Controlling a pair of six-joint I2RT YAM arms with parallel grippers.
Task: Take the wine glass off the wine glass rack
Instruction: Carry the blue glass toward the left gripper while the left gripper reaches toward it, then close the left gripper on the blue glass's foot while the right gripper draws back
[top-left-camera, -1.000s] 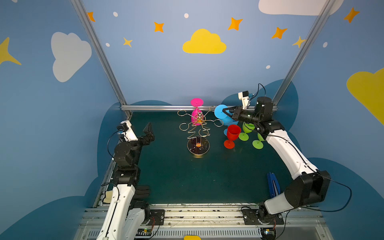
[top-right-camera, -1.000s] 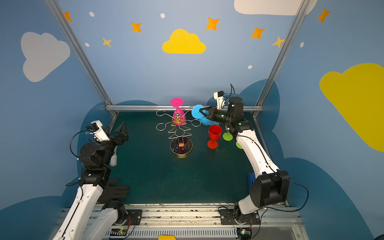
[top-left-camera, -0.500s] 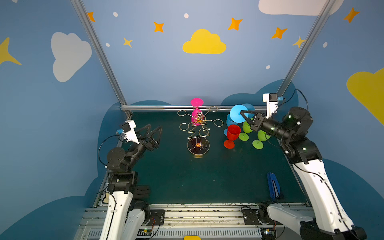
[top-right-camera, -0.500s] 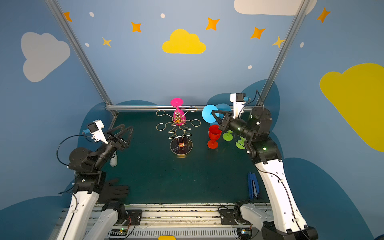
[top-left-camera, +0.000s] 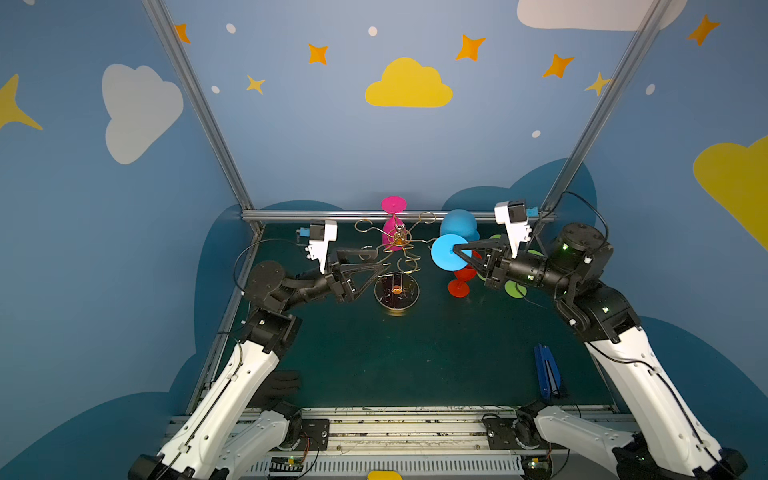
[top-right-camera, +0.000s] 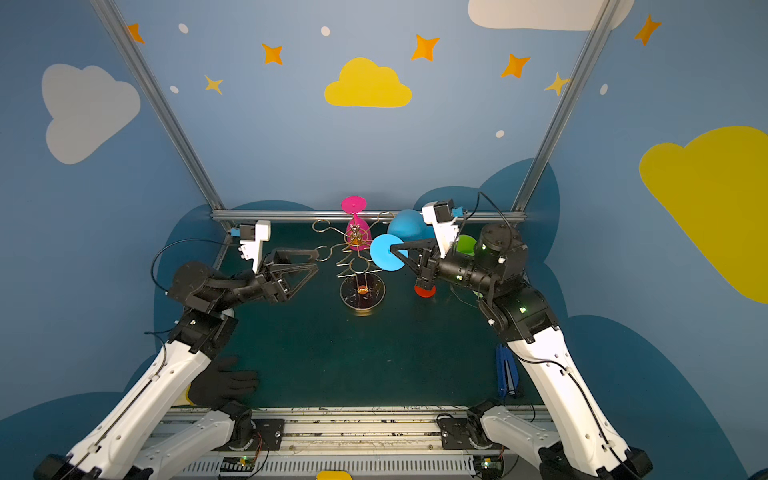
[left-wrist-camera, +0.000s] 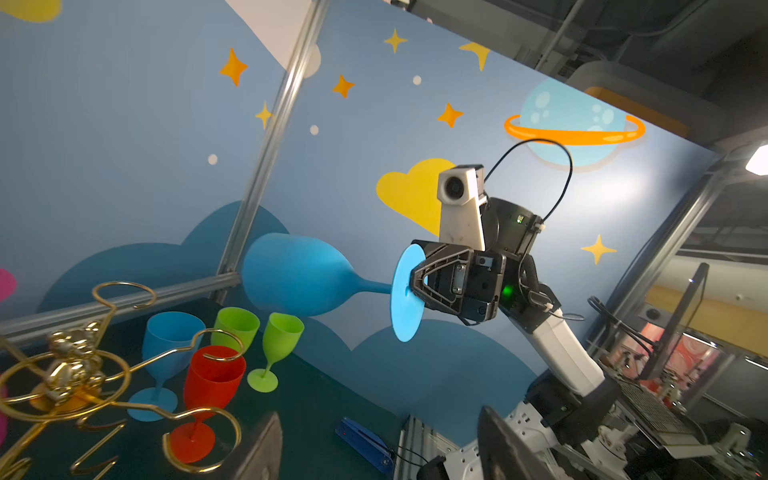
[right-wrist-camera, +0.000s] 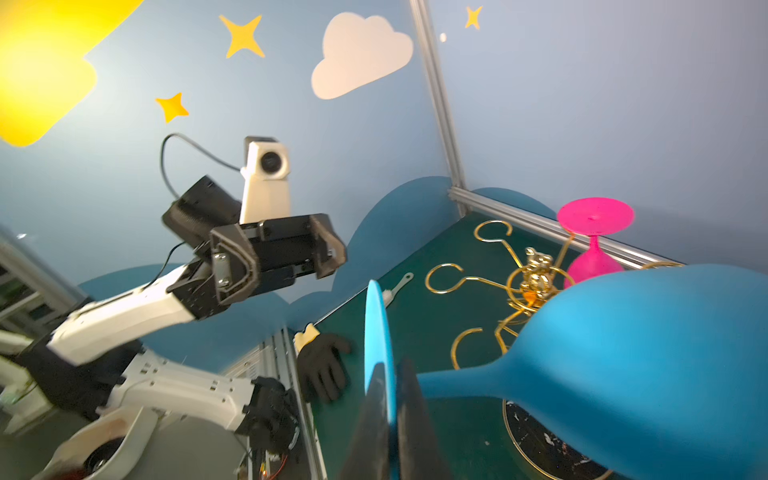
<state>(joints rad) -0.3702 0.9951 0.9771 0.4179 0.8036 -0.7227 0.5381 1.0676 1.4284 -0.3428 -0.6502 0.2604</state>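
A blue wine glass (top-left-camera: 449, 252) (top-right-camera: 386, 252) lies on its side in the air, right of the wine glass rack and clear of it. My right gripper (top-left-camera: 455, 249) (top-right-camera: 392, 249) (right-wrist-camera: 390, 374) is shut on the edge of its round foot; the bowl (left-wrist-camera: 291, 278) (right-wrist-camera: 644, 340) points to the back wall. The gold wire wine glass rack (top-left-camera: 400, 239) (top-right-camera: 356, 237) (left-wrist-camera: 75, 365) stands mid-table on a dark disc base (top-left-camera: 396, 291). A pink wine glass (top-left-camera: 392, 224) (right-wrist-camera: 594, 232) hangs upside down on its far side. My left gripper (top-left-camera: 380, 258) (top-right-camera: 316, 258) (left-wrist-camera: 378, 449) is open and empty at the rack's left arms.
On the table right of the rack stand a red glass (left-wrist-camera: 214, 374), two green glasses (left-wrist-camera: 282, 332) and another blue glass (left-wrist-camera: 166, 340). A blue clip (top-left-camera: 546, 372) lies front right, a black glove (top-right-camera: 224, 384) front left, a small white brush (right-wrist-camera: 399, 286) near the left edge.
The left gripper has risen and reached right to the rack's arms, its jaws narrowing somewhat. The right arm has swung back and turned the blue glass onto its side.
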